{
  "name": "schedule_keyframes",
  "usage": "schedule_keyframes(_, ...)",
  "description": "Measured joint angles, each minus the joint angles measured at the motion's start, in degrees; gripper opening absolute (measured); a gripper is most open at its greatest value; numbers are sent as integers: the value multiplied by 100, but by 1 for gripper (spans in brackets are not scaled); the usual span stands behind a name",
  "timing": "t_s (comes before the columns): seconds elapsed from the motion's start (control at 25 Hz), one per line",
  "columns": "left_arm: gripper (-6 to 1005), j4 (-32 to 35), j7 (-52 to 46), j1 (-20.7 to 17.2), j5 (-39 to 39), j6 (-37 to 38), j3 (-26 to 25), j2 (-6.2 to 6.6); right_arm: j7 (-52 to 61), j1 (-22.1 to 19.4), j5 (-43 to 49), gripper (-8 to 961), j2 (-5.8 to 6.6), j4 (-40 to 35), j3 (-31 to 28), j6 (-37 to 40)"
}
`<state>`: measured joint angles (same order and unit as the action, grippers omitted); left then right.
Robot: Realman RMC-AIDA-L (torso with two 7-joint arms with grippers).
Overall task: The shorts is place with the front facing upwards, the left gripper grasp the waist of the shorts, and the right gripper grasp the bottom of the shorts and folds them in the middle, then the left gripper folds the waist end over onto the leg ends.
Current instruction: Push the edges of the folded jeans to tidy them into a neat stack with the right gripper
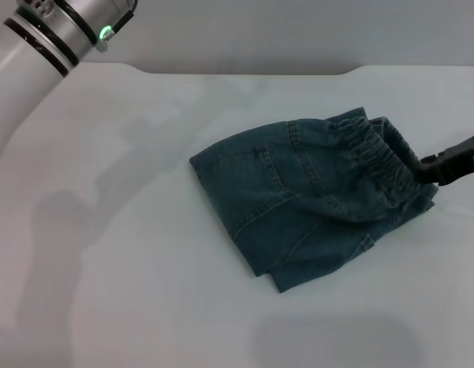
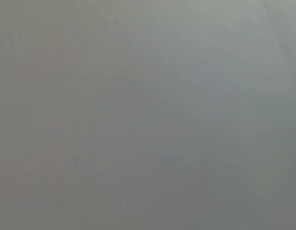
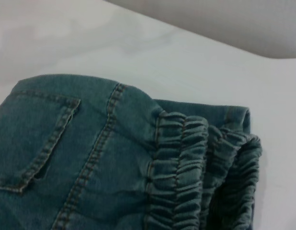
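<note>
Denim shorts [image 1: 314, 195] lie folded, ruffled waist [image 1: 379, 157] up; right gripper's [image 1: 440, 169] jaw state unclear.

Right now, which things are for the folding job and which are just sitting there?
For the job:
- folded denim shorts
- their gathered waist
- right end effector, at the waist
- left arm, raised far back on the left

Just there:
- white table; nothing else lies about

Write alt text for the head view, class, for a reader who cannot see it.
Folded blue-green denim shorts lie on a pale table, ruffled waistband toward the robot's right. The right gripper reaches in at the waistband; the left arm is raised at the far left.
</note>
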<state>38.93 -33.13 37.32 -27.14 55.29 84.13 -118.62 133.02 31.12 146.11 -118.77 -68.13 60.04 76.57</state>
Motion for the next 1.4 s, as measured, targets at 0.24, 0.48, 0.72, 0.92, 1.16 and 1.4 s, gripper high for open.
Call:
schedule_keyframes(0.24,665,42,0,-23,0,-8,2,6,154,17,90,340,19,-64,-34,270)
schedule_keyframes(0.48,665,129,0,-27,0,-35,7,23,322,16,410,341,22,-147,5,441)
schedule_keyframes(0.72,665,247,12,-66,-2,-145,5,30,322,47,326,340,3,-153,143,701)
schedule_keyframes(0.92,665,240,36,-73,-2,-165,8,17,323,60,109,339,-1,-234,366,800)
schedule_keyframes(1.16,665,243,29,-105,-2,-169,6,15,322,102,-52,341,1,-417,391,1062)
schedule_keyframes(1.4,665,256,9,-112,-1,-168,6,15,322,74,-56,340,4,-597,342,1358)
